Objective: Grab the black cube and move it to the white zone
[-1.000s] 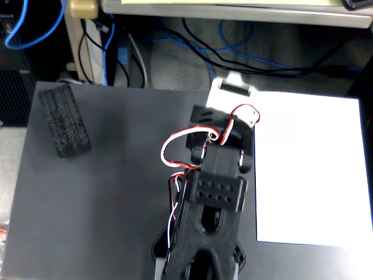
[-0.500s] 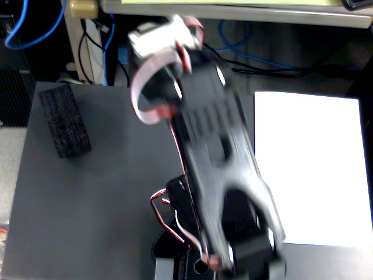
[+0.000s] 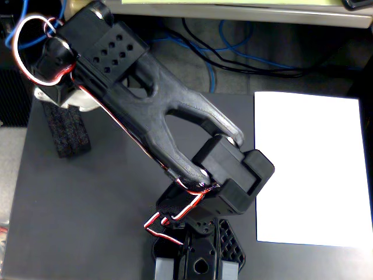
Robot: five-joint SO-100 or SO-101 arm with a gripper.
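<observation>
The black cube [image 3: 69,131] is a rough oblong foam block lying on the dark grey mat [image 3: 99,216] at the far left of the fixed view. My gripper [image 3: 62,102] hangs right over the block's upper end. The arm's black head covers the fingers, and only a pale part shows there. I cannot tell whether the jaws are open or closed on the block. The white zone [image 3: 312,169] is a large white sheet at the right of the mat, far from the block, with nothing on it.
The arm's base [image 3: 198,256] stands at the bottom centre, and its links run diagonally up to the left across the mat. Blue and black cables [image 3: 233,55] lie beyond the mat at the top. A pale desk edge [image 3: 245,9] runs along the top.
</observation>
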